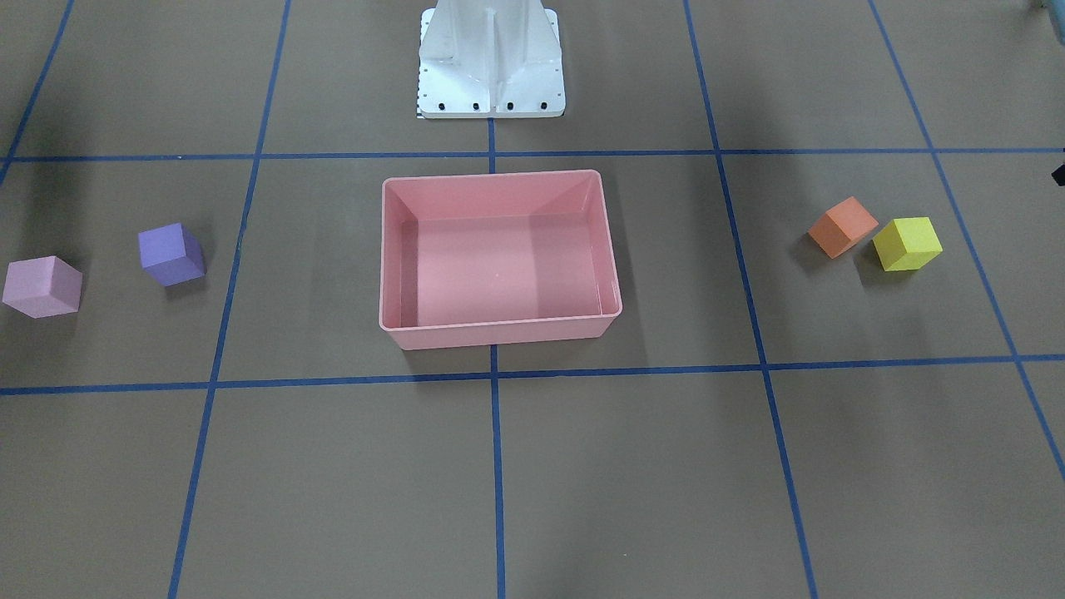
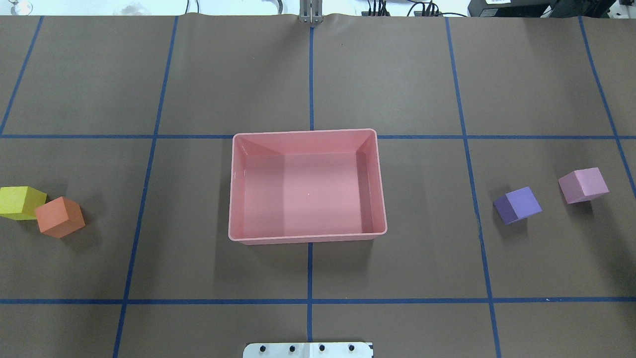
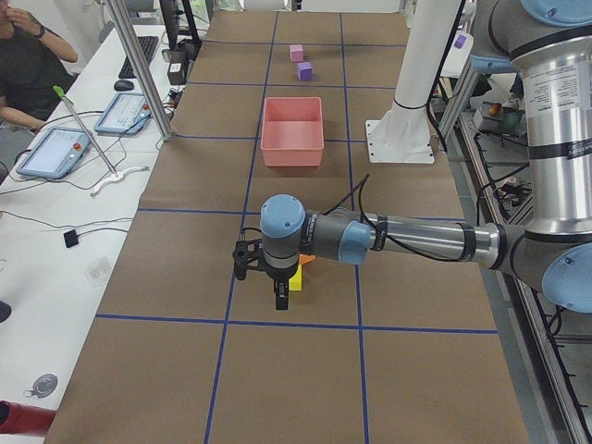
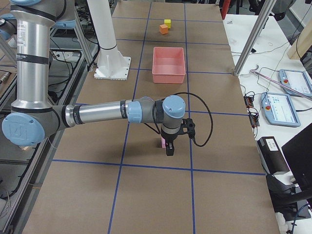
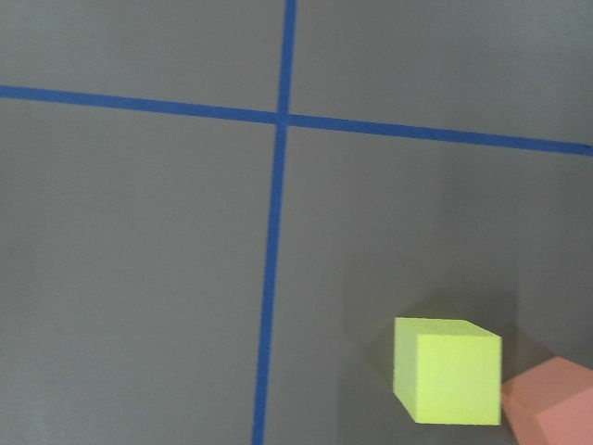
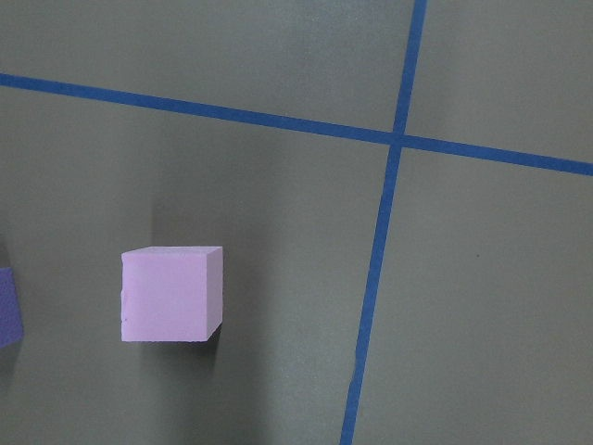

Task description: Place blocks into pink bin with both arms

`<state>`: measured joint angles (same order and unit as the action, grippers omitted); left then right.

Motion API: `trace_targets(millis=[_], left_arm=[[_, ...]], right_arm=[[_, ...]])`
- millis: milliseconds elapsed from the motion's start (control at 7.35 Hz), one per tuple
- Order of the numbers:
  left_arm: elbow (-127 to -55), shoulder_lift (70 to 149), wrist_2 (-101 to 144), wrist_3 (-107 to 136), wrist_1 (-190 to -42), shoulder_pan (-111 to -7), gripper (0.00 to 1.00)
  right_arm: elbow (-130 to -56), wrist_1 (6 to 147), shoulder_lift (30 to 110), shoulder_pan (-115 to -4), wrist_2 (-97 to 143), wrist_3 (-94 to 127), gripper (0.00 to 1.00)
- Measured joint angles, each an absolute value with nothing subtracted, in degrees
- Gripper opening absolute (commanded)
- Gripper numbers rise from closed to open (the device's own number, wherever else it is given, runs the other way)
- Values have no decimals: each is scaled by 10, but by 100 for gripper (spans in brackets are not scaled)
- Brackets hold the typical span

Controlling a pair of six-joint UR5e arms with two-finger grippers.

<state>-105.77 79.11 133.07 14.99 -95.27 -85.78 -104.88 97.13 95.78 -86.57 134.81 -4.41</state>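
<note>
The pink bin (image 2: 307, 235) sits empty at the table's middle. The orange block (image 2: 60, 217) and the yellow block (image 2: 20, 202) lie together on my left side. The purple block (image 2: 517, 204) and the light pink block (image 2: 583, 184) lie on my right side. My left gripper (image 3: 277, 292) hangs well above the table beside the yellow block (image 3: 295, 277). My right gripper (image 4: 169, 147) hangs beside the light pink block (image 4: 161, 142). Both grippers show only in the side views, so I cannot tell whether they are open or shut. The left wrist view shows the yellow block (image 5: 447, 371), the right wrist view the light pink block (image 6: 171, 294).
The white pedestal base (image 1: 491, 62) stands behind the bin. Blue tape lines grid the brown table. Benches with tablets (image 3: 57, 151) and cables run along the table's far side, where an operator (image 3: 28, 65) sits.
</note>
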Motion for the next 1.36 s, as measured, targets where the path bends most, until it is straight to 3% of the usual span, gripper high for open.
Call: trace_targets(millis=[1361], left_arm=[[-1047,791,1314,37,-940,-870,100]], right_arm=[[-1048,971,957,-866,1349,-44,100]])
